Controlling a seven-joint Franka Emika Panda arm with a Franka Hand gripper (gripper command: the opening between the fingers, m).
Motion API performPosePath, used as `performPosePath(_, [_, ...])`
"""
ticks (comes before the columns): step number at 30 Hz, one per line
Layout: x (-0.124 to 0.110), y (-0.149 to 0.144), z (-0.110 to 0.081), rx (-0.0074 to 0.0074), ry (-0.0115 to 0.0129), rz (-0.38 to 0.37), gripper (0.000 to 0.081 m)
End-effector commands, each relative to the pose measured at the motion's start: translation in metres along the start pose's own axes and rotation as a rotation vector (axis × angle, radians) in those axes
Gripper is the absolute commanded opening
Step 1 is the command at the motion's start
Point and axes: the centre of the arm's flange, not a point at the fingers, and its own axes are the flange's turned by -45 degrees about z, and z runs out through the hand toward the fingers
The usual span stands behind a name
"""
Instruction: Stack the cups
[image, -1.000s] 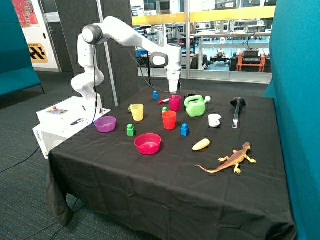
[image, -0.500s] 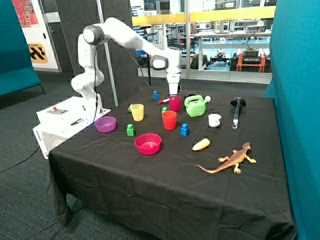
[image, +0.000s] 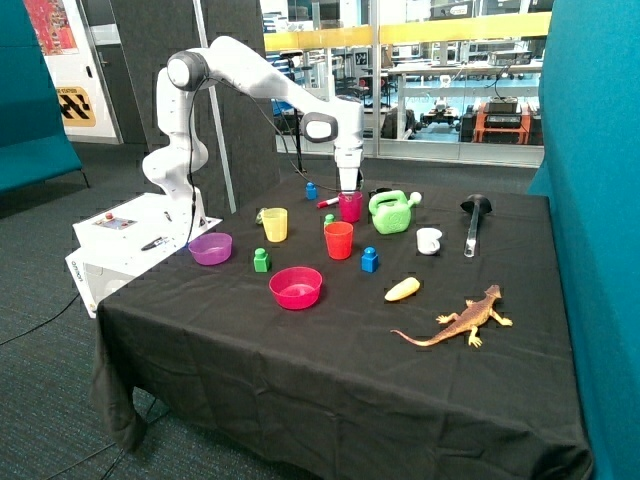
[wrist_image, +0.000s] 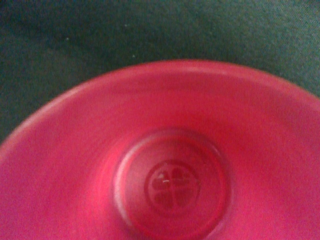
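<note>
Three cups stand upright and apart on the black tablecloth in the outside view. The yellow cup (image: 274, 224) is toward the robot base, the red-orange cup (image: 339, 240) is in the middle, and the magenta-pink cup (image: 350, 208) is behind it. My gripper (image: 348, 189) hangs straight down right at the magenta-pink cup's rim. The wrist view looks into this cup, and its pink inside (wrist_image: 170, 185) fills most of the picture. No cup sits inside another.
A purple bowl (image: 210, 248) and a pink bowl (image: 296, 287) lie near the front. A green watering can (image: 392, 212), white mug (image: 429, 240), black ladle (image: 473, 220), blue block (image: 370, 260), green block (image: 261, 260) and toy lizard (image: 465, 320) stand around.
My gripper has come down from a little above the magenta-pink cup to its rim. The cups have not moved.
</note>
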Motion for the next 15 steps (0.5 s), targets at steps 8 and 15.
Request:
performPosePath(8, [0.0026, 0.0049, 0.0151, 0.0013, -0.0026, 0.006, 0.0343])
performPosePath(15, [0.0054, 0.0033, 0.017, 0.0013, -0.0026, 0.009, 0.028])
